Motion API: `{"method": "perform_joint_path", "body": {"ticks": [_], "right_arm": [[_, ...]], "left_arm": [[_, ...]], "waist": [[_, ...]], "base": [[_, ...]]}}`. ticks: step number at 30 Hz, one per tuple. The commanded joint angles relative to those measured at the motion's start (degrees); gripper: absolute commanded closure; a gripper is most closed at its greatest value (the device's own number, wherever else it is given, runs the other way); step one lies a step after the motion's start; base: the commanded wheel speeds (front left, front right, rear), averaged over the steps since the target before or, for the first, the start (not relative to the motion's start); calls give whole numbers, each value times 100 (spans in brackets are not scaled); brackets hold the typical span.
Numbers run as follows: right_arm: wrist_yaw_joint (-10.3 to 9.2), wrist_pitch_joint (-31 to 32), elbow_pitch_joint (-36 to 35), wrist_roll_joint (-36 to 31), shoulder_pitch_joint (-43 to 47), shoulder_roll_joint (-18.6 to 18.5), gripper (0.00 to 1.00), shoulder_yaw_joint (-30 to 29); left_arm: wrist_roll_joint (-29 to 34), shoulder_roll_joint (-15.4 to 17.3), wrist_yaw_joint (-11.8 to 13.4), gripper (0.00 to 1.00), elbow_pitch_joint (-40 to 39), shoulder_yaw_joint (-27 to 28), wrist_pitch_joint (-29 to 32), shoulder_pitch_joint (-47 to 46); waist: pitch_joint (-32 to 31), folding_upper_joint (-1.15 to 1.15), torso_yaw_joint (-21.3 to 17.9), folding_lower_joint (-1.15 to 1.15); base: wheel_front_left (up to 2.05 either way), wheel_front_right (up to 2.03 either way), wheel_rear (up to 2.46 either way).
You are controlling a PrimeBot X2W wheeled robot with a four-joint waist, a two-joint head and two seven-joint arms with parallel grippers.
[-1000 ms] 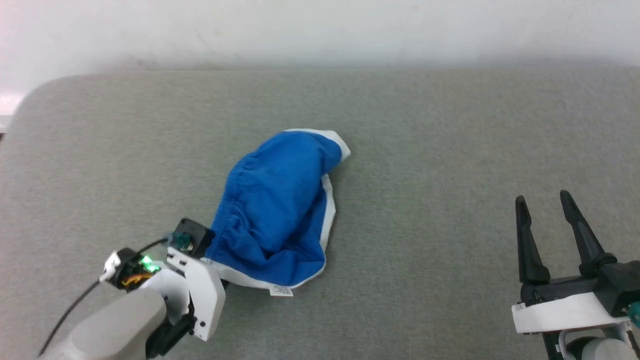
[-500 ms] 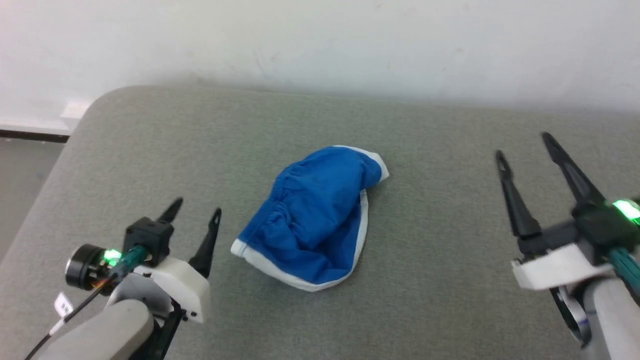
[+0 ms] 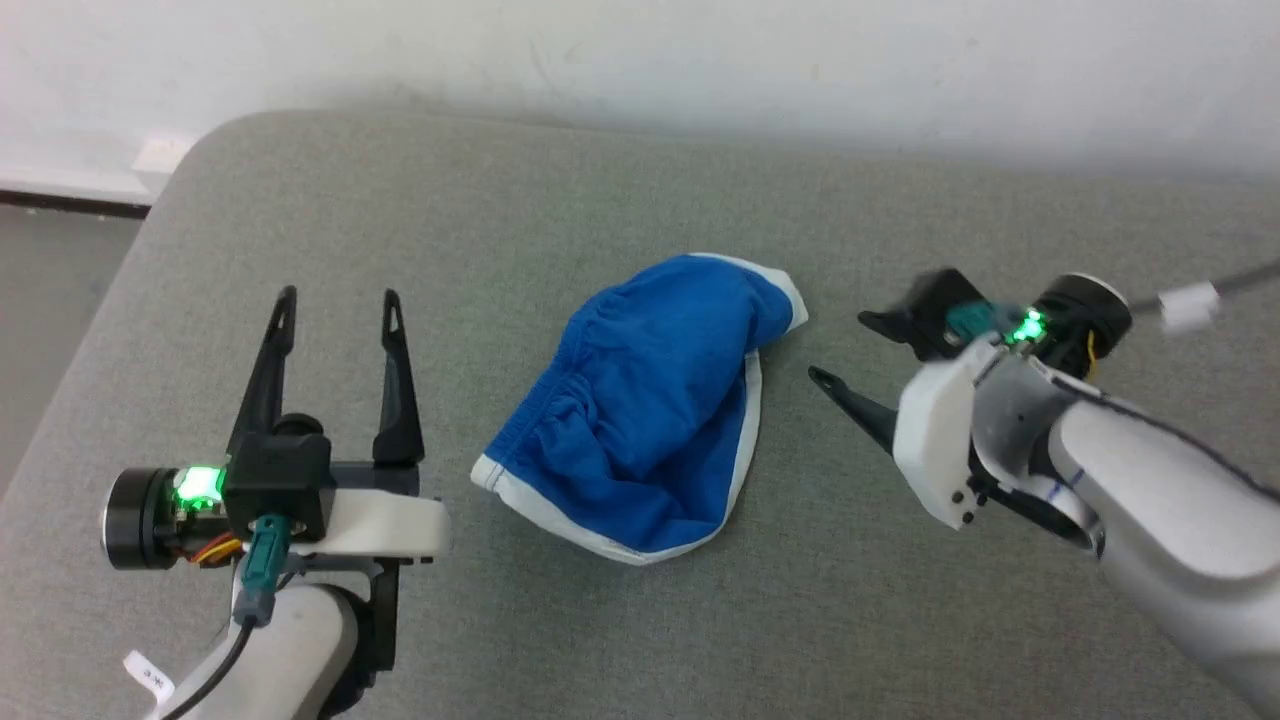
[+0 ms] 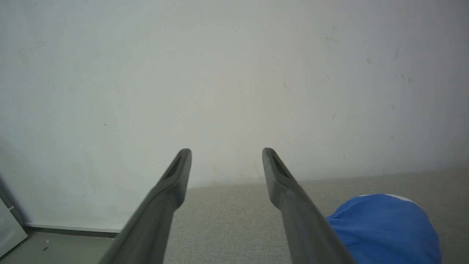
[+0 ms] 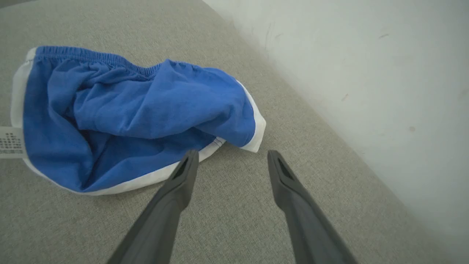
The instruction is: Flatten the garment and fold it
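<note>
Blue garment (image 3: 640, 400) lies crumpled mid grey counter (image 3: 400, 190), white trim round its edges, label tag (image 5: 11, 143) at one end. Left claw (image 3: 339, 295) gapes wide, empty, well left of the garment. Right claw (image 3: 838, 346) gapes wide too, empty, tips just beside the garment's right corner.

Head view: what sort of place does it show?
Likely a plain indoor room, perhaps a test space: a grey fabric-covered surface with a rounded corner stands against a bare white wall, with a dark skirting strip at floor level.
</note>
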Motion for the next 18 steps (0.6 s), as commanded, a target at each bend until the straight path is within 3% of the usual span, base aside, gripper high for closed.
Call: {"method": "perform_joint_path", "body": {"ticks": [1,5,9,18], "right_arm": [[-11,320,55,327,-231,-24,0,192],[-11,1508,259,1220,-1023,-84,0,924],[-11,2140,602,1853,-1515,8,0,1275],[-11,2157,1562,2470,-1709,428,0,1763]], "left_arm": [[140,-119,-18,0,-19,148,-26,125],[529,-594,-251,0,-22,619,-26,308],[859,-1061,-571,0,37,939,-26,344],[1407,-1893,-1294,0,234,1532,-27,298]], "waist": [[252,0,90,-1],[559,0,257,-1],[838,0,469,-1],[1255,0,827,-1]], "base": [[0,0,0],[0,0,0],[0,0,0],[0,0,0]]}}
